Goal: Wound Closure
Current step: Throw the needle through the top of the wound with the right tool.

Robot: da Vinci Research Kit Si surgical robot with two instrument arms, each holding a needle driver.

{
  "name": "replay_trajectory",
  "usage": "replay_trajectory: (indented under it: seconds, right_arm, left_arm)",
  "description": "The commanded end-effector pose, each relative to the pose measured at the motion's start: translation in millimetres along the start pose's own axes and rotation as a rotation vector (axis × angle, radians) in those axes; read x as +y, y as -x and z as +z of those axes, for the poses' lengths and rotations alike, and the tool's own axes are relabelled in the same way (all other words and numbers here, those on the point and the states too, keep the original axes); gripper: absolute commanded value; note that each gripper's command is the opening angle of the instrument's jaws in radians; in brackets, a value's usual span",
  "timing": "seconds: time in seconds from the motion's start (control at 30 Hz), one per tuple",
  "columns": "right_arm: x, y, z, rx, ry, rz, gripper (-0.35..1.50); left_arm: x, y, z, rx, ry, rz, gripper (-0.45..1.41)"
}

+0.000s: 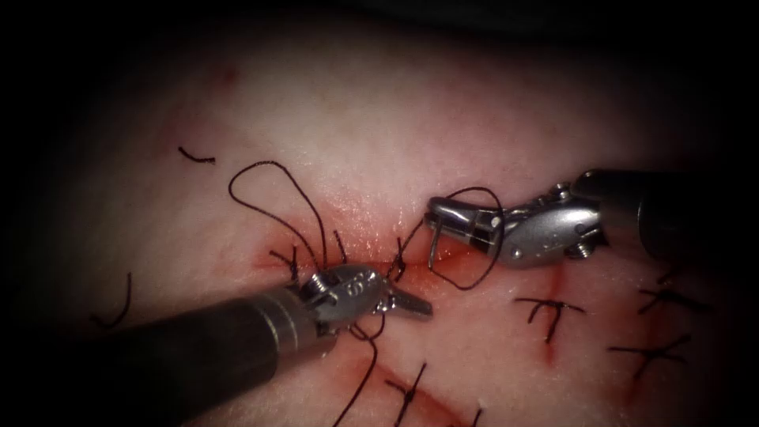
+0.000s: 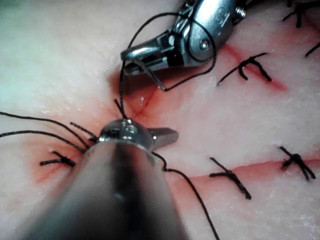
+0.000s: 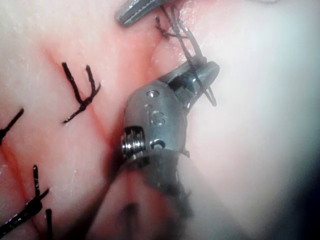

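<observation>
Here the needle (image 1: 433,247) hangs from the right tool (image 1: 443,215), pinched near one end of its curve, its body pointing down toward the cut (image 1: 411,265) and clear of the tissue (image 1: 379,119). The thread (image 1: 474,237) loops round that tool's jaws. The left tool (image 1: 411,304) lies just below, across the cut, jaws pressed together; whether they pinch thread I cannot tell. Finished stitches (image 1: 549,308) sit to the right, loose thread to the left, and red fluid (image 1: 443,273) pools beneath the needle.

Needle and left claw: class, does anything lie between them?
A strand of thread, bare tissue and red fluid lie between the left claw, jaws closed, and the needle, held by the right claw; thread loops nearby.
</observation>
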Motion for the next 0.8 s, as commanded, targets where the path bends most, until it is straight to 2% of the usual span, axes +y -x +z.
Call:
replay_trajectory:
  seconds: [0.03, 0.17, 0.2, 0.3, 0.63, 0.8]
  right_arm:
    - [-1.7, -0.1, -0.6, 0.008, -0.004, -0.060, -0.35]
    - [-3.5, 0.9, -2.5, -0.001, -0.003, -0.100, -0.35]
    - [-4.3, 1.8, -3.0, -0.015, -0.013, -0.112, -0.35]
    - [-5.2, 2.8, -3.4, -0.034, -0.033, -0.123, -0.35]
    - [-5.4, 2.5, -2.4, -0.038, -0.086, -0.075, -0.35]
    - [-6.3, 3.4, -1.9, -0.031, -0.146, 0.028, -0.35]
  left_arm:
    - [-0.6, -0.3, 0.8, 0.015, -0.007, 0.003, -0.45]
    - [-0.9, 0.1, 1.2, 0.015, -0.017, 0.007, -0.45]
    - [-1.0, 0.2, 1.3, 0.014, -0.023, 0.008, -0.45]
    - [-1.2, 0.3, 1.7, 0.015, -0.030, 0.007, -0.45]
    - [-2.5, 0.2, 2.2, 0.016, -0.068, 0.004, -0.45]
    - [-3.4, 0.8, 1.7, 0.004, -0.111, -0.002, -0.45]
